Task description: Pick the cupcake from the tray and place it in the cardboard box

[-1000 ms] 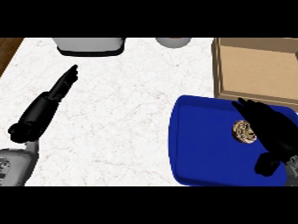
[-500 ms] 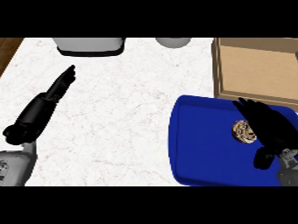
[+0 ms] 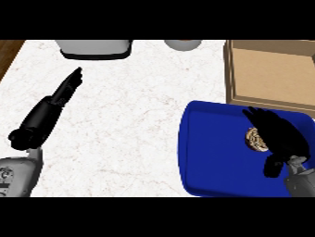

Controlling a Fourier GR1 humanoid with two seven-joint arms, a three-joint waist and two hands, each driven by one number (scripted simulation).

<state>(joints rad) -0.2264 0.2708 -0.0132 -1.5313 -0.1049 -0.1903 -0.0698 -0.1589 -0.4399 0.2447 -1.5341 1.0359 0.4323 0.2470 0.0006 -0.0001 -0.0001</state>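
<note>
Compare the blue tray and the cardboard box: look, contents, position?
The blue tray is shallow with rounded corners; the cardboard box is brown, deeper and square-cornered. The tray holds the cupcake, with the right robot hand over it; the box shows nothing inside. The tray sits nearer the robot, the box behind it. Both lie on the right side of the marble counter.

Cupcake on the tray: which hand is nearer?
Right. The right hand sits over the cupcake on the blue tray; the left hand rests far across the counter.
</note>
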